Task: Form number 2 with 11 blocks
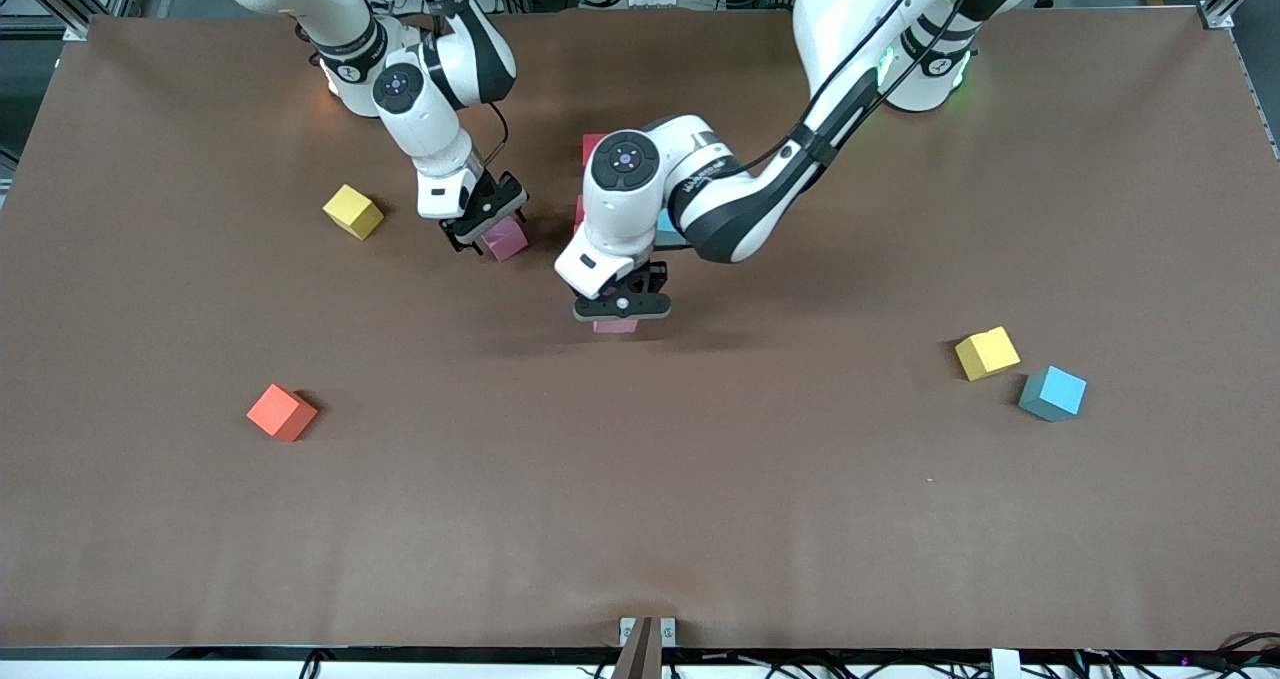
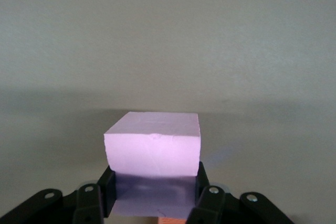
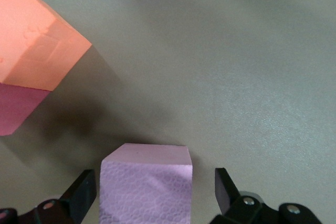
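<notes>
Surface: brown mat-covered table point(image 1: 800, 519), the two arms' bases along its top edge in the front view.

Left gripper point(image 1: 621, 306): fingers point(image 2: 203, 182) narrowed on a pink block point(image 2: 153, 150), clamped by two facing side walls, at the camera-ward end of the partial number 2 point(image 1: 592, 174). Landmark for all below.

Number 2: red and blue cubes showing at the arm's edges, the rest hidden.

Right gripper point(image 1: 487, 221): fingers point(image 3: 224, 184) wide, straddling a second pink block point(image 3: 145, 187) without touching it, beside the landmark toward the right arm's end.

Loose stock: yellow block point(image 1: 353, 210) and orange block point(image 1: 282, 412) toward the right arm's end; yellow block point(image 1: 987, 352) and light blue block point(image 1: 1052, 393), close together, toward the left arm's end.

Handling, judged: matte foam, light, slightly yielding, not slippery; take by parallel flat faces, centred, gently.
</notes>
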Controlling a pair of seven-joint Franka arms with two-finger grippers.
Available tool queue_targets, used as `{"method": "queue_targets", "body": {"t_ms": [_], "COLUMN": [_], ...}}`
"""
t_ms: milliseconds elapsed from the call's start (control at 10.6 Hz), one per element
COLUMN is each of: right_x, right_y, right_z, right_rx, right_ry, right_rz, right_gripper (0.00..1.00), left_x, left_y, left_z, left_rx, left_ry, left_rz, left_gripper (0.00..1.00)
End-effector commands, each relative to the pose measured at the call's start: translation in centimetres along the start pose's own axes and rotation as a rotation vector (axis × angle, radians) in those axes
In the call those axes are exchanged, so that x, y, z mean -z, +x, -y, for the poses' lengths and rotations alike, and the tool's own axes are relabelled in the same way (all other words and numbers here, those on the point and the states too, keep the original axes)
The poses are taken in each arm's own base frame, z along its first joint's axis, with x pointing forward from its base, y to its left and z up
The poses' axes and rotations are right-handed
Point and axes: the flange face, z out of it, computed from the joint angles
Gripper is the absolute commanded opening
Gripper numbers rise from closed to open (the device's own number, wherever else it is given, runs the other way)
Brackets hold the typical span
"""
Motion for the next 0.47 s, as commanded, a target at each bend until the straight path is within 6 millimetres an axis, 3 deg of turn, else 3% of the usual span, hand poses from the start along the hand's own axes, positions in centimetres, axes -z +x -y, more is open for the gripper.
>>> {"method": "queue_targets", "body": {"t_ms": [0, 188, 282, 377], "right_x": [-0.2, -0.2, -0.1, 0.3], "right_y": [-0.8, -0.8, -0.7, -0.2], "right_z": [-0.3, -0.8, -1.8, -3.4], "right_rx": [-0.002, -0.018, -0.043, -0.079], "right_ry": [-0.009, -0.007, -0.008, -0.014], "right_rz": [-0.005, -0.001, -0.001, -0.016], "right_gripper": [0.81, 0.24, 0.13, 0.12], "left_x": [-0.7, -1.1, -1.4, -2.0], "left_y": [-0.5, -1.1, -1.1, -1.5], "left_z": [-1.4, -2.0, -2.1, -2.3], "left_rx": [0.036, 0.027, 0.027, 0.023], "left_ry": [0.001, 0.000, -0.010, -0.012], "left_rz": [0.006, 0.009, 0.007, 0.008], "left_gripper": [0.43, 0.44, 0.44, 0.44]}}
